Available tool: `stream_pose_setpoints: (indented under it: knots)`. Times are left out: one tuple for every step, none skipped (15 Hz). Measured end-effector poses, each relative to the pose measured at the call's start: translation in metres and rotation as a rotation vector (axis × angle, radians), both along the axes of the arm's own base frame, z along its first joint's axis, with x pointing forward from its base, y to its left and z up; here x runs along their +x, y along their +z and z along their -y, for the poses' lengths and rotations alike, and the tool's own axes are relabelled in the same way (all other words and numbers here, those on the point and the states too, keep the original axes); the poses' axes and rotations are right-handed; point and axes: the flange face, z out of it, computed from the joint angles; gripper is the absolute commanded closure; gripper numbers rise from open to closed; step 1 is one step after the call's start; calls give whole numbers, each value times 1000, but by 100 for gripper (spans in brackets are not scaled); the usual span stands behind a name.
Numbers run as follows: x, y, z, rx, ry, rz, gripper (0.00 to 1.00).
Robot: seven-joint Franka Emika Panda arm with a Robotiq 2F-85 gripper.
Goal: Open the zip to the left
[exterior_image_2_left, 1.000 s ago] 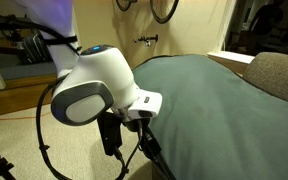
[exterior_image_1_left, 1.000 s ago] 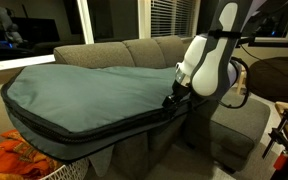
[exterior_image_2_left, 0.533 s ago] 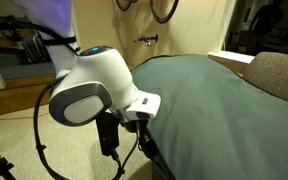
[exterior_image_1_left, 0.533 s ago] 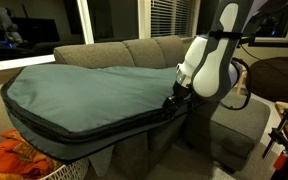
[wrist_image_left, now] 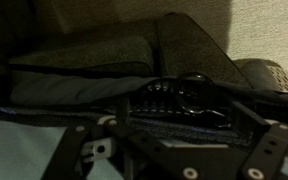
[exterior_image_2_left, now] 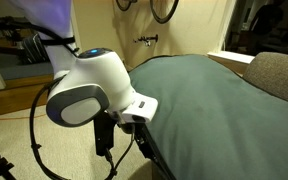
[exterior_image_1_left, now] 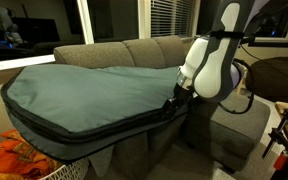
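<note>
Zip (exterior_image_1_left: 109,127) is running as a dark line round the rim of the teal-grey bag (exterior_image_1_left: 84,90), which is lying across the grey sofa (exterior_image_1_left: 134,50). Gripper (exterior_image_1_left: 174,98) is hanging at the bag's 3 o'clock end, just beside the zip, contact unclear. Claw is standing wide.

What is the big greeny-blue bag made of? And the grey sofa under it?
The bag looks like soft, matte fabric, probably padded: it puffs up and creases gently. The sofa seems a rougher grey cloth, with a speckled weave showing.
</note>
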Motion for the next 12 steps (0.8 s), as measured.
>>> stream_pose_setpoints:
  knots:
    - [0,0,1,4,-7,0,0]
    - [0,-1,1,8,-13,-1,0]
    - [0,-1,1,13,-18,-1,0]
    - [0,-1,2,18,-23,-1,0]
    - [0,-1,3,23,-26,-1,0]
    - [0,-2,3,28,-29,-2,0]
    - [0,-2,3,32,-32,-3,16]
    - [-1,-2,4,35,-34,-3,28]
    - [-1,-2,4,39,-35,-3,33]
    - [-1,-3,3,41,-35,-4,41]
    - [-1,-4,2,44,-34,-7,47]
    - [-2,-6,1,46,-33,-10,55]
